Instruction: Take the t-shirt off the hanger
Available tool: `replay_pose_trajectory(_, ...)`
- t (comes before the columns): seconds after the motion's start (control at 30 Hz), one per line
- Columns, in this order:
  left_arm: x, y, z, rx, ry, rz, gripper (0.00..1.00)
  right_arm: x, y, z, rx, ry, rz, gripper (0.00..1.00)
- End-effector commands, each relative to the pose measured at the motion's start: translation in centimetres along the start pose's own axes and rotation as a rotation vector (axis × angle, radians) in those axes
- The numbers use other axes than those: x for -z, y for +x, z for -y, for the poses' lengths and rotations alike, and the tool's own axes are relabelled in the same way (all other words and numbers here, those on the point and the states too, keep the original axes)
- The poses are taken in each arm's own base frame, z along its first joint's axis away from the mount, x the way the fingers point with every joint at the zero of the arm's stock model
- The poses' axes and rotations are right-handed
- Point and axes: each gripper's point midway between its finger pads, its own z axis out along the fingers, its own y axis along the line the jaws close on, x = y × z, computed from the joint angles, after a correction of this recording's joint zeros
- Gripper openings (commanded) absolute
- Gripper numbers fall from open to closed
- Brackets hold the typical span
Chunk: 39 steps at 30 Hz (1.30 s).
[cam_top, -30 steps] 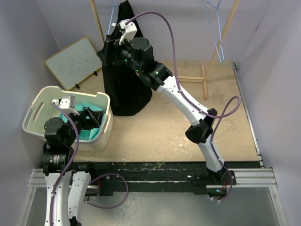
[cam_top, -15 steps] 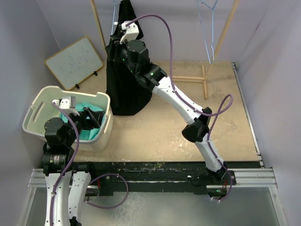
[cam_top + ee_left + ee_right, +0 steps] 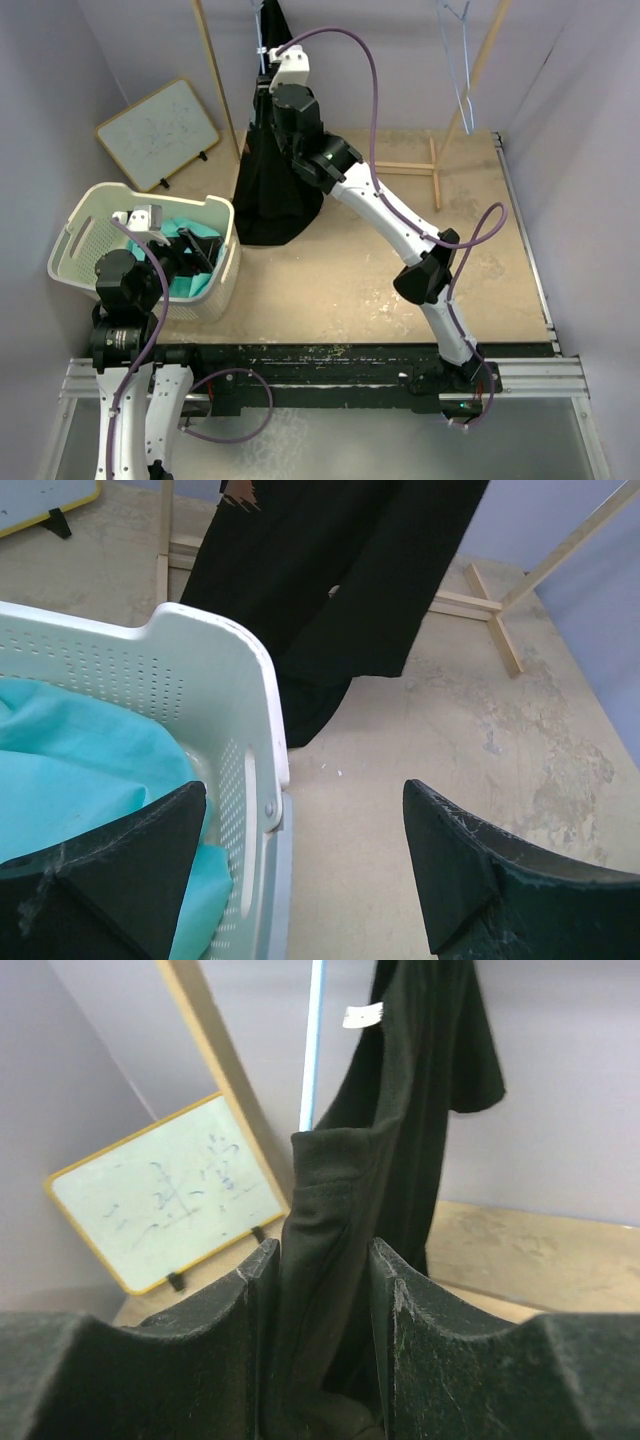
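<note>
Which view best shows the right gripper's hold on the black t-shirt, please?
The right wrist view: the right gripper is closing on a fold of the black t-shirt. The top external view hides the grip behind the right arm; the left wrist view shows only the shirt's lower part.

The t-shirt [image 3: 268, 190] hung at the back of the worktop [image 3: 400, 270], left of centre, with a fold of it between the right hand's [image 3: 322, 1260] fingers. The whiteboard [image 3: 160, 133] leaned to its left, behind the basket [image 3: 70, 245]. That basket sat near left, a cloth [image 3: 80, 760] in it and the left hand [image 3: 300, 855] over its right rim.
</note>
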Motion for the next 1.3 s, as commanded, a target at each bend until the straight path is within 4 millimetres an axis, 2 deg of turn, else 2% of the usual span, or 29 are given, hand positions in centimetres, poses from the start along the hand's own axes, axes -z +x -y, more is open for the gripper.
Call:
replay_pose_trajectory(0.0,-0.1,-1.1,0.7,-0.023,0.037,0.045,0.82,1.3,-4.2,3.9,0.015,0.127,0.063,0.41)
replay_pose_trajectory(0.17,-0.1,-1.2,0.7,-0.024,0.037,0.048,0.82,1.1,-4.6,5.6,0.013,0.169,0.070,0.39)
replay_pose_trajectory(0.2,-0.1,-1.1,0.7,-0.022,0.036,0.045,0.82,1.1,-4.8,5.8,0.014,0.175,0.077,0.34)
replay_pose_trajectory(0.27,-0.1,-1.2,0.7,-0.023,0.037,0.046,0.82,1.2,-4.9,6.5,0.022,0.198,0.084,0.09)
replay_pose_trajectory(0.3,-0.1,-1.1,0.7,-0.023,0.039,0.045,0.82,1.2,-5.4,6.7,0.015,0.206,0.099,0.00)
replay_pose_trajectory(0.53,-0.1,-1.1,1.0,-0.027,0.052,0.044,0.83,2.8,-9.1,7.1,0.006,0.181,0.204,0.00)
replay_pose_trajectory(0.73,-0.1,-1.1,1.0,-0.027,0.055,0.046,0.83,5.6,-13.9,8.1,-0.002,0.181,0.293,0.00)
replay_pose_trajectory(0.87,-0.2,-1.2,1.0,-0.027,0.053,0.046,0.83,7.5,-16.2,8.7,-0.016,0.173,0.330,0.00)
replay_pose_trajectory(1.17,-0.1,-1.2,1.1,-0.032,0.061,0.048,0.83,11.2,-17.6,10.2,-0.028,0.155,0.332,0.00)
replay_pose_trajectory(1.27,-0.3,-1.2,2.0,-0.039,0.116,0.041,0.87,12.6,-16.8,10.6,-0.022,0.130,0.292,0.00)
